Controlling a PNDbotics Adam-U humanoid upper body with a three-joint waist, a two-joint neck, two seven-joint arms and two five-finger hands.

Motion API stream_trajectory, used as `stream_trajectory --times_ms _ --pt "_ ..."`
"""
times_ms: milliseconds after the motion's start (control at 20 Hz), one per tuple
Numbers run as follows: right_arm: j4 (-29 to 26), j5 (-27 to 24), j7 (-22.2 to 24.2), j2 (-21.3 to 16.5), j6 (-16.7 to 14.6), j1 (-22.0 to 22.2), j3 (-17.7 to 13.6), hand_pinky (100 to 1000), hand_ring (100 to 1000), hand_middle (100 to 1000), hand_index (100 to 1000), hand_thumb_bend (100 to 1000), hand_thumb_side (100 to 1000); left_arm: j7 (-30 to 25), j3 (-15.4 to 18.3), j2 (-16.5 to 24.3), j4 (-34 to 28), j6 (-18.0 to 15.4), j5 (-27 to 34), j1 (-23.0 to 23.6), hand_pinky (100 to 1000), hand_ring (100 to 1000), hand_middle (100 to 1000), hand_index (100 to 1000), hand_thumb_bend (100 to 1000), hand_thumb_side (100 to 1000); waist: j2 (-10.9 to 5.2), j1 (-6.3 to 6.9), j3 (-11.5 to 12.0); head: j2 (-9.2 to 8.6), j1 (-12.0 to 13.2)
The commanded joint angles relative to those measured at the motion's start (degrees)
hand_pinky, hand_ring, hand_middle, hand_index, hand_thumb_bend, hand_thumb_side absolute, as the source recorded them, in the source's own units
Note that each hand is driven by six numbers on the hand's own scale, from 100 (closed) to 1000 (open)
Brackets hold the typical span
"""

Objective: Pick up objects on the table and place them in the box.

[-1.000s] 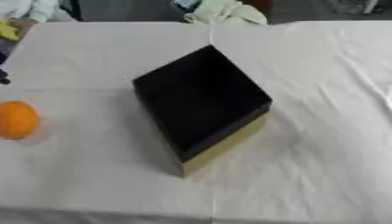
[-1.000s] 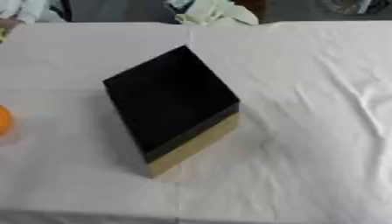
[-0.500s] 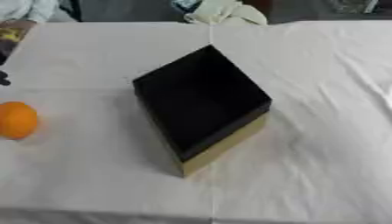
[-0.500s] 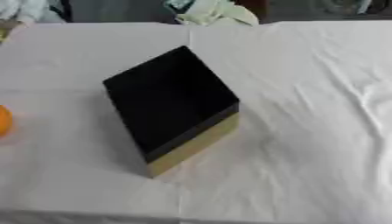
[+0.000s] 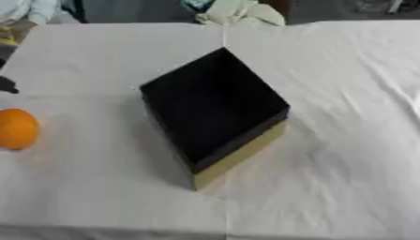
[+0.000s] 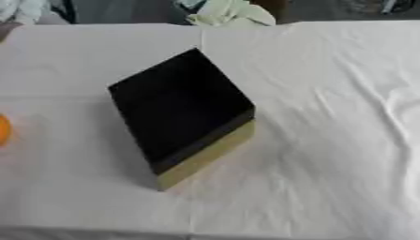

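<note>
An orange lies on the white tablecloth at the far left, about level with the middle of the box. The box stands in the centre of the table, turned corner-on, black inside with a tan outer wall facing the front right. I see nothing inside it. The orange is well apart from the box's left corner. In the right eye view only a sliver of the orange shows at the left edge. I cannot make out for certain whether any part of my grippers shows.
A small dark shape pokes in at the left edge above the orange; I cannot make out what it is. A pale crumpled cloth lies at the table's far edge. White tablecloth stretches to the right and front of the box.
</note>
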Motion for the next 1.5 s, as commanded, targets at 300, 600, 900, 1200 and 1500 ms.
stream_trajectory --times_ms 300,600,900,1200,1500 --pt "-0.98 -0.33 0.23 -0.72 -0.01 -0.64 -0.10 667 575 588 836 100 783 -3.27 -1.07 0.69 1.00 -1.42 2.46 -2.15 576 794 830 857 521 100 -0.51 0.14 -0.31 -0.69 0.21" --pt "-1.07 -0.46 0.28 -0.51 0.09 -0.61 -0.20 666 575 588 836 100 783 -4.03 -1.69 -0.07 2.52 -1.08 2.99 -2.71 465 704 742 780 463 100 -0.40 0.23 -0.57 -0.80 -0.13" --pt "-1.02 -0.53 0.30 -0.55 0.09 -0.50 -0.23 666 574 587 836 100 785 -1.79 -1.35 -0.28 1.58 -0.47 4.03 -2.51 301 584 633 699 397 100 -0.38 0.23 -0.59 -0.76 -0.16" --pt "-1.06 -0.63 0.36 -0.53 0.12 -0.39 -0.27 666 575 587 837 100 784 0.58 -0.40 0.01 -0.45 0.38 5.62 -2.07 177 497 541 589 348 100 -0.47 0.25 -0.50 -0.88 -0.22" --pt "-1.13 -0.76 0.34 -0.47 0.18 -0.24 -0.32 665 575 586 837 100 786 4.86 0.48 0.24 -3.53 2.31 4.30 -1.93 100 424 467 497 335 100 -0.52 0.29 -0.46 -0.88 -0.26"
